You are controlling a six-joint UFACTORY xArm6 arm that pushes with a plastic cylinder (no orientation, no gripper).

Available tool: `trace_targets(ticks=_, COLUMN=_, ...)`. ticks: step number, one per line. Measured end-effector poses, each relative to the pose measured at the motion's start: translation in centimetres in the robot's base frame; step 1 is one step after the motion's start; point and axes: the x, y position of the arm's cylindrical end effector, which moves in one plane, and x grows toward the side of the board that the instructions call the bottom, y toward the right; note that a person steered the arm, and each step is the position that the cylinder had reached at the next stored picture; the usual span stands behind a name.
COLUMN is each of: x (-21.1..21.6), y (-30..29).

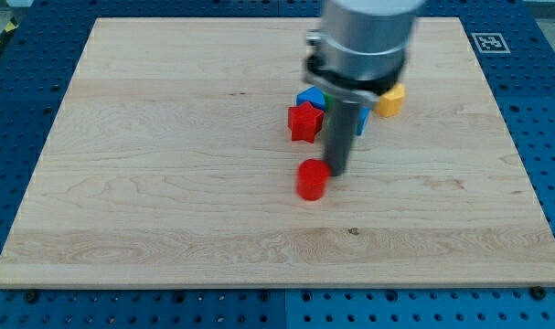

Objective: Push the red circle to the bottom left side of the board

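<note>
Clawless, the arm ends in a plain rod, so nothing is clenched or released; my tip (pixel 336 173) sits just at the red circle's (pixel 311 179) two o'clock side, seemingly touching. Largest first: the wooden board (pixel 149 183); then a cluster at the circle's twelve o'clock: red star (pixel 304 122), blue block (pixel 309 97), yellow block (pixel 390 100). The circle lies near mid-board. Pushing looks underway; next calls for driving toward eight o'clock.
</note>
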Motion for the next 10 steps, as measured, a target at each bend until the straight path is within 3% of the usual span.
trace_targets(ticks=1, x=1.1, y=-3.2)
trace_targets(ticks=3, x=2.8, y=4.8)
trace_targets(ticks=4, x=3.3, y=-1.0)
trace_targets(ticks=5, x=3.3, y=-11.1)
trace_targets(ticks=6, x=3.9, y=-15.6)
trace_targets(ticks=7, x=2.0, y=-13.6)
trace_targets(ticks=8, x=3.1, y=-10.0)
trace_targets(ticks=10, x=9.7, y=-9.9)
